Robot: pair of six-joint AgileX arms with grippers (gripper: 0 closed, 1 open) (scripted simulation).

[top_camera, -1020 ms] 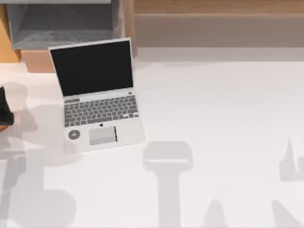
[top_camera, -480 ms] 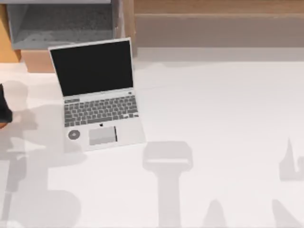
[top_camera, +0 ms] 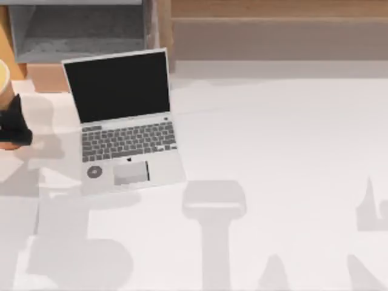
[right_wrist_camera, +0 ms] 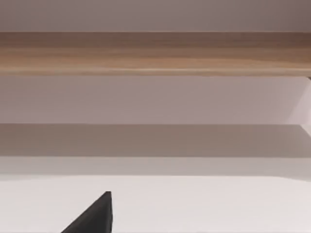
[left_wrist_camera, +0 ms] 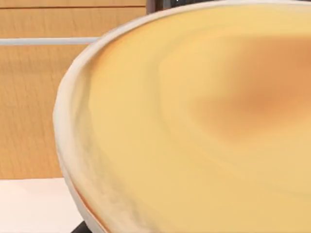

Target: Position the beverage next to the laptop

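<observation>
Orange-yellow cylindrical beverage [top_camera: 3, 79] sits at the desk's far left edge, upright, its round top facing up, gripped by the black left pincer [top_camera: 13, 124]. Right of it, well apart, the open silver-white laptop [top_camera: 124, 118] rests on the pale white desk [top_camera: 273, 151], before wooden panelling. I cannot tell the right pincer's [right_wrist_camera: 92, 216] state.

The beverage [top_camera: 3, 79] and left claw [top_camera: 13, 121] are cut off by the top view's left edge.

The left gripper [top_camera: 13, 121] is a matte black, angular block, and 1 black wedge-shaped finger [right_wrist_camera: 92, 216] of the right gripper shows plain, without markings.
</observation>
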